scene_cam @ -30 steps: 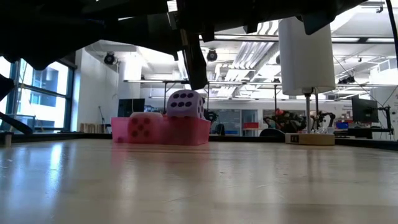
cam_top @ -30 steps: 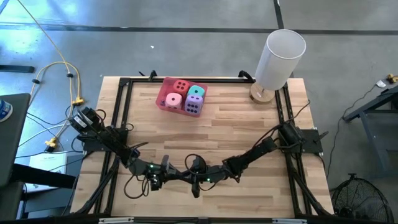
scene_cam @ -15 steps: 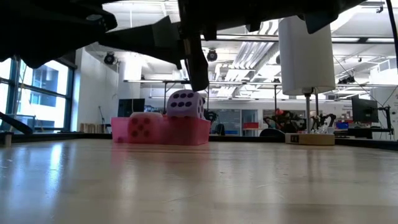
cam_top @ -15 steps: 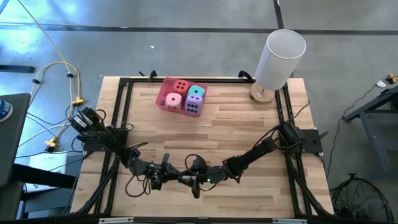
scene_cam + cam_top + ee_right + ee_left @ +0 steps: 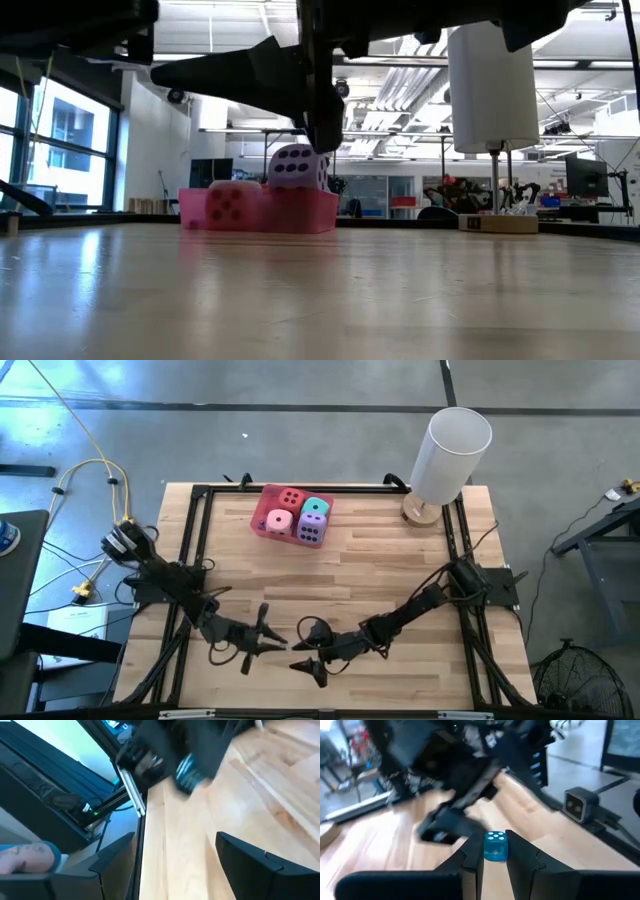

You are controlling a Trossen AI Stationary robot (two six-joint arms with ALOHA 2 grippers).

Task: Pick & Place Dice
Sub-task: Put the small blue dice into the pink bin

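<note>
Between L hand fingers: blue die, pips up.

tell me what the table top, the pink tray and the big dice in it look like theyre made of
Table top: wood, likely butcher-block; pale planks with visible seams and a soft sheen reflecting the room in the low view.
Pink tray: probably plastic; thin, slightly see-through walls.
Dice, e.g. the purple die: seemingly foam or soft plastic; matte faces, rounded corners.

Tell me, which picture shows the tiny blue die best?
The left wrist view: the blue die sits pinched between the left gripper fingers, white pips showing. The right wrist view shows a blurred blue blob, maybe it. The high and low views don't show it.
</note>
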